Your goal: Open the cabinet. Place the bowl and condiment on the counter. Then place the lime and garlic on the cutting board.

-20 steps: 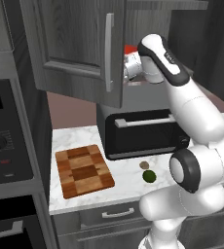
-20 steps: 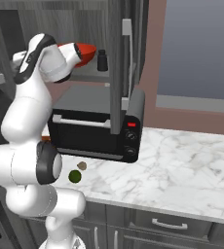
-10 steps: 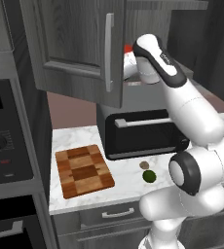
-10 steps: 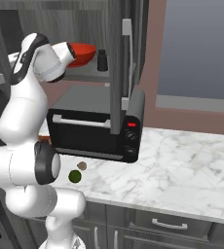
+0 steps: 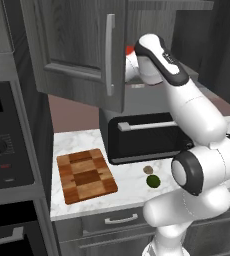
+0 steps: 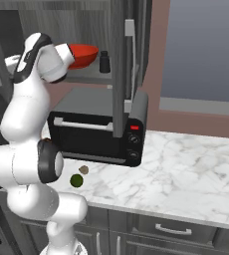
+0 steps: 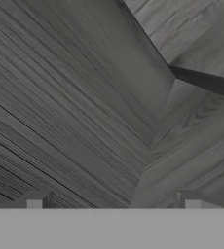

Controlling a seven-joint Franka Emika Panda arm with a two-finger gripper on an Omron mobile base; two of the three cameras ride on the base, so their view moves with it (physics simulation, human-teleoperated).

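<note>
The cabinet's (image 5: 82, 50) left door hangs open, its silver handle (image 5: 109, 55) facing me. On the shelf inside sit the red bowl (image 6: 84, 54) and, right of it, the dark condiment (image 6: 104, 62). My arm reaches up into the cabinet, and the hand is left of the bowl, at the inner side of the left door. My gripper (image 7: 113, 203) is open, with only the grey wood of the cabinet between its fingertips (image 7: 34, 200). A sliver of the bowl (image 5: 129, 50) peeks past the door. The lime (image 5: 153, 181) and garlic (image 5: 148, 170) lie on the counter (image 6: 186, 169), right of the cutting board (image 5: 86, 175).
A black toaster oven (image 5: 147, 135) stands on the counter under the cabinet, just behind the lime and garlic. A stove with an oven (image 5: 7, 150) fills the left. Drawers (image 6: 171, 229) run below the counter. Bare marble stretches right of the toaster oven.
The hand has moved left, away from the bowl, towards the left door. Its jaws stay wide apart. Nothing on the counter has moved.
</note>
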